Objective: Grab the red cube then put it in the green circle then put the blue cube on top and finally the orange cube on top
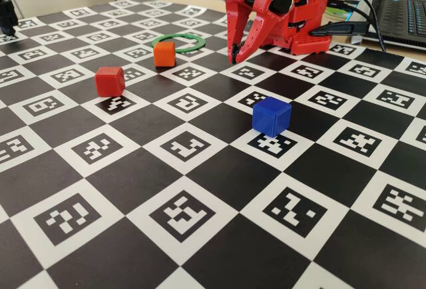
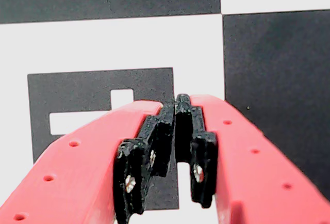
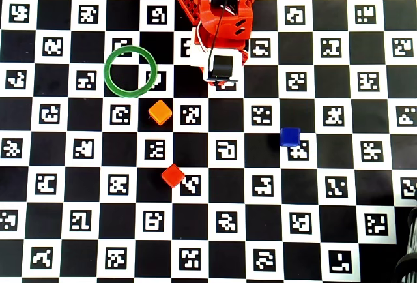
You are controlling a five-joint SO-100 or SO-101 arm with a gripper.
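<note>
My red gripper [image 1: 234, 59] hangs tip-down just above the checkered board [image 1: 200, 236], close in front of the arm base. Its jaws are shut and hold nothing; the wrist view [image 2: 180, 101] shows only board squares under the black fingertips. The green circle [image 1: 204, 40] lies flat to the camera's left, and also shows in the overhead view [image 3: 130, 48], with nothing inside it. The orange cube [image 1: 164, 54] [image 3: 159, 111] sits just in front of the ring. The red cube [image 1: 110, 80] [image 3: 172, 175] lies nearer the camera on the left. The blue cube [image 1: 271, 116] [image 3: 290, 136] sits alone to the right.
The arm's red base [image 3: 218, 9] stands at the board's far edge. A laptop [image 1: 406, 16] and black cables [image 1: 359, 6] lie behind it on the right. A dark object [image 1: 6, 12] stands at the far left edge.
</note>
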